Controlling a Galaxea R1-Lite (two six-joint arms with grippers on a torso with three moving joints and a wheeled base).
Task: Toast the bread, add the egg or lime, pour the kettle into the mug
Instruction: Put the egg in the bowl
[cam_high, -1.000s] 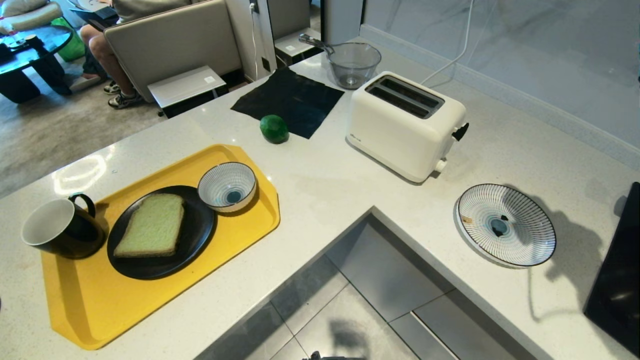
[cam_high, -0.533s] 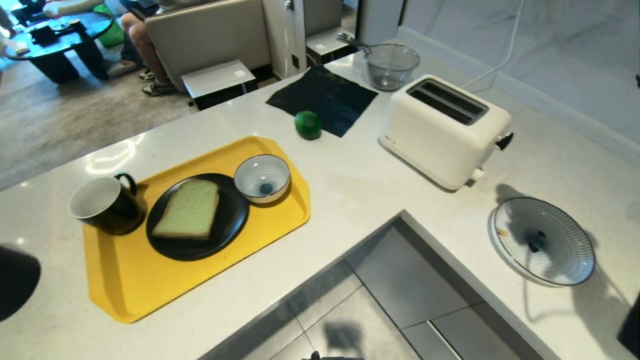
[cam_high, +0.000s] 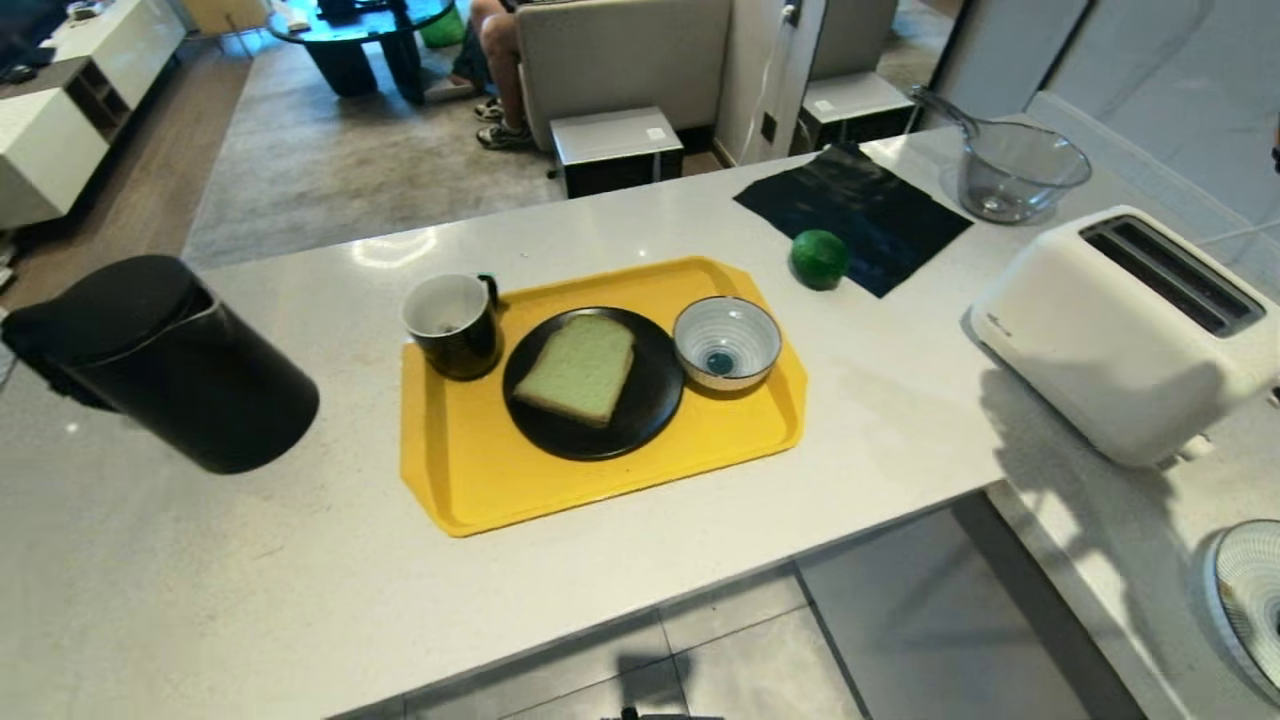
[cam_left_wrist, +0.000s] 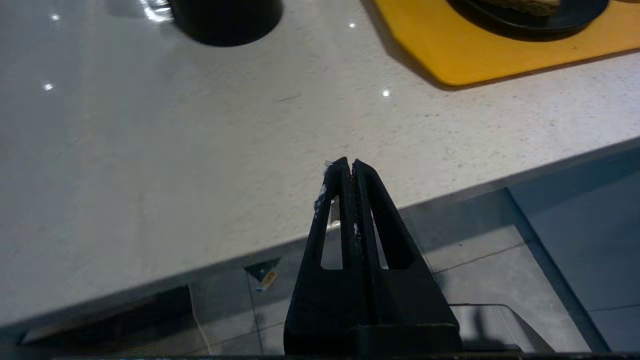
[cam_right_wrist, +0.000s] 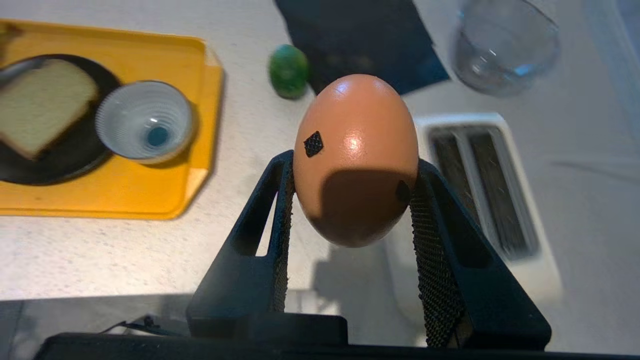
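Pinching the egg (cam_right_wrist: 356, 160) across its middle between right gripper (cam_right_wrist: 350, 195) pads, centre of the right wrist frame, hovering above the counter beside the toaster (cam_right_wrist: 480, 200). Probably brittle and slick: gripping gently around the belly. Keeping left gripper (cam_left_wrist: 349, 172) pressed together, empty, lower centre.

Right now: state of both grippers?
Left gripper: closed, empty, at the counter's edge.
Right gripper: closed on the egg, held above the counter near the toaster.
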